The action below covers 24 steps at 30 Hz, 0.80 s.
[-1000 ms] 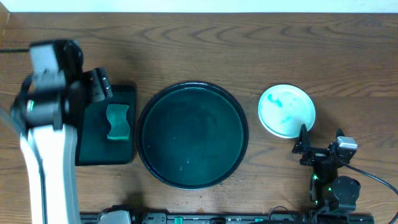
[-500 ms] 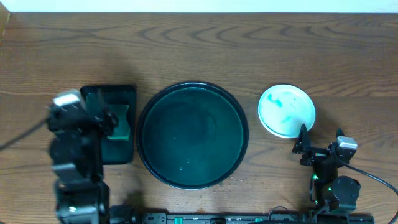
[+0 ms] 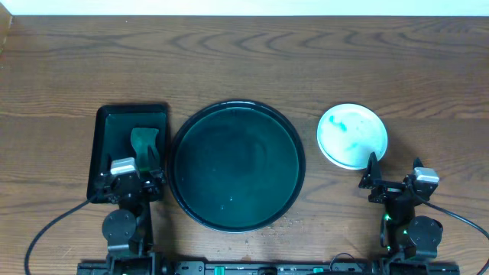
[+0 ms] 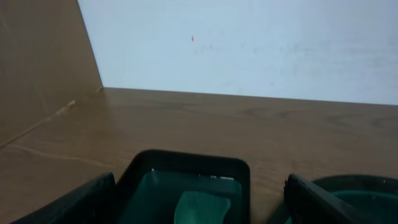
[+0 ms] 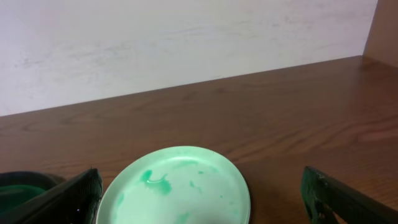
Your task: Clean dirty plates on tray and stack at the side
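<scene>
You will find no text, label, brand, number or sign that can be read in any of the three views. The only marks are the teal-green smears on the plate (image 3: 352, 135) and a tiny red speck (image 4: 192, 38) on the wall (image 4: 261, 43) in the left wrist view, and neither forms a letter or figure.

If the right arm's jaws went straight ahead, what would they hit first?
Probably the white wall at the back, passing above the small round pale plate with teal smears, just ahead of the right gripper; depth is unclear.
</scene>
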Available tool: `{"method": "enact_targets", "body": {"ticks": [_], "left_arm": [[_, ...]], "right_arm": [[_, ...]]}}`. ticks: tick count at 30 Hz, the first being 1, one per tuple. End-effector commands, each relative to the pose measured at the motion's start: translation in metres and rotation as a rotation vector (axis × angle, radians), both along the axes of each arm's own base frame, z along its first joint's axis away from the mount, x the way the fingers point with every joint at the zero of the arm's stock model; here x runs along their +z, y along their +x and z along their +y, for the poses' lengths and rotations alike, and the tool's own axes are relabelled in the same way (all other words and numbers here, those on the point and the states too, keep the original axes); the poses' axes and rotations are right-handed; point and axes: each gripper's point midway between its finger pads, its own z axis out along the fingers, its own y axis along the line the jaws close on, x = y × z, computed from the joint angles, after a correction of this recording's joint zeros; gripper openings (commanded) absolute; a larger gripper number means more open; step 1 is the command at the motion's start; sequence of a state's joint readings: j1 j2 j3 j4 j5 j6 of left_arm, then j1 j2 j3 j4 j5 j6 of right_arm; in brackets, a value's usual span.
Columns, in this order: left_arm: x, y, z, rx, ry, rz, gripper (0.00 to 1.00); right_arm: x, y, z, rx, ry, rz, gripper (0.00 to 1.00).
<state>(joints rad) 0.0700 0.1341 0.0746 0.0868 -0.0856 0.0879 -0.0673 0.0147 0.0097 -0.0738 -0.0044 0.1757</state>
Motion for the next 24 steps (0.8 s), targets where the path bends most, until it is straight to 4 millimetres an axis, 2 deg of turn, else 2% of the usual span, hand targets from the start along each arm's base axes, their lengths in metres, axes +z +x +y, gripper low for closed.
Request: {"method": "enact_targets", "body": {"ticks": [1, 11, 24], "left_arm": [[-0.005, -0.002, 0.001, 0.01, 0.026, -0.018, 0.86], [-0.043, -0.009, 0.002, 0.014, 0.018, 0.1, 0.86], [-0.042, -0.009, 0.002, 0.013, 0.018, 0.097, 0.86]], "right_arm": [[-0.001, 0.0, 0.0, -0.001, 0.01, -0.003, 0.99], [-0.001, 0.0, 0.0, -0.001, 0.01, -0.003, 0.99], [-0.001, 0.0, 0.0, -0.001, 0.01, -0.003, 0.99]]}}
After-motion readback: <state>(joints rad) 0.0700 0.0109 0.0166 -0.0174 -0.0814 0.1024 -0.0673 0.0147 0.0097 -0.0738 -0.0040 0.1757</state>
